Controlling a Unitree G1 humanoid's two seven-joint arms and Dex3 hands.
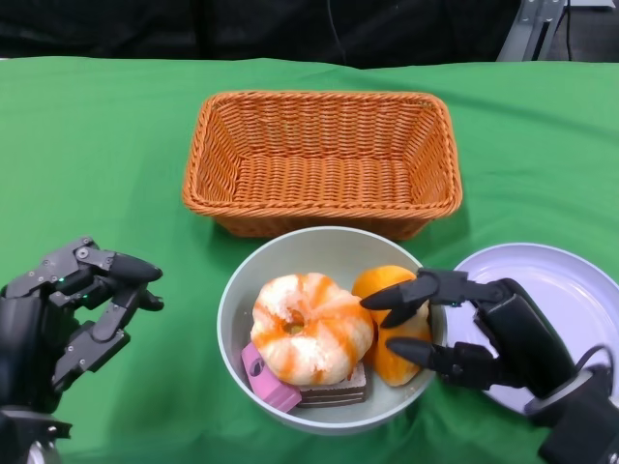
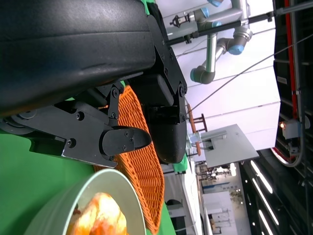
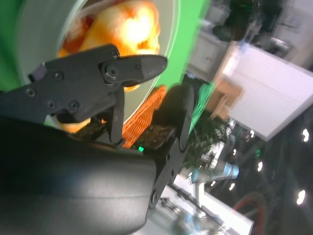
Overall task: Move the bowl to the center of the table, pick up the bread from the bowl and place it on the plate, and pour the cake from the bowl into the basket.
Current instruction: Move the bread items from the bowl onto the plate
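Across the green surface (image 1: pixel 106 145), the wicker basket (image 1: pixel 322 159) sits at the far middle, empty and ready for the cake. Just in front of it, the grey bowl (image 1: pixel 237 300) already lies about central, holding an orange-glazed bread (image 1: pixel 309 327), a darker cake slice (image 1: pixel 334 387) beneath it and an orange piece (image 1: pixel 392 353). Beside the bowl, the white plate (image 1: pixel 561 280) waits for the bread. Over the bowl's right rim, the right hand (image 1: pixel 474 329) reaches with fingers (image 1: pixel 401 295) apart around the orange piece, apparently lining up a grasp, clamped on nothing. The left hand (image 1: pixel 73 309) hovers apart, fingers loosely spread, empty.
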